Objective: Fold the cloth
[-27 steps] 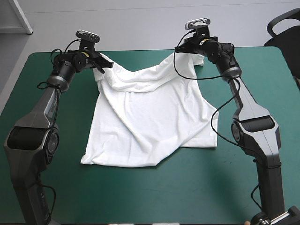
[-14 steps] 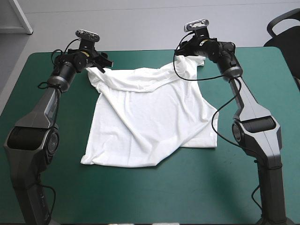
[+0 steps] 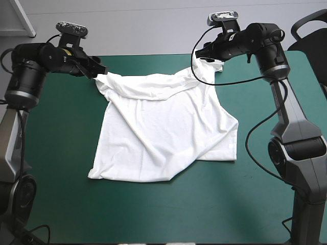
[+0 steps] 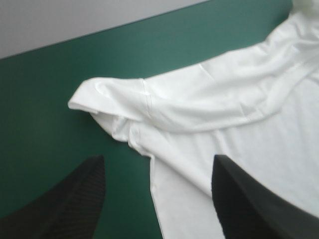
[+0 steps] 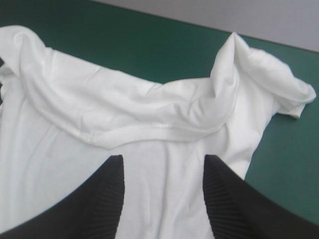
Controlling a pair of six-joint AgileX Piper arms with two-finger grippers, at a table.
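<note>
The white T-shirt (image 3: pixel 163 127) lies spread on the teal-green cover, collar toward the far edge, with creases and a fold running across its body. My left gripper (image 3: pixel 97 72) hovers open just off the shirt's far-left sleeve. In the left wrist view that rumpled sleeve (image 4: pixel 109 102) lies ahead of the open left gripper (image 4: pixel 158 158), with nothing held. My right gripper (image 3: pixel 203 55) stands open over the far-right sleeve. In the right wrist view the collar (image 5: pixel 124 132) and the bunched sleeve (image 5: pixel 259 74) lie ahead of the open right gripper (image 5: pixel 163 159).
The table's far edge (image 3: pixel 153 55) runs close behind the shirt's collar end. Teal-green cover (image 3: pixel 56 153) shows on every side of the shirt, widest at the left and right sides. A dark chair (image 3: pixel 306 30) stands beyond the far-right corner.
Both grippers opened and let go of the shirt's shoulders. The raised collar end dropped flat onto the table, and both arms drew back outward and upward.
</note>
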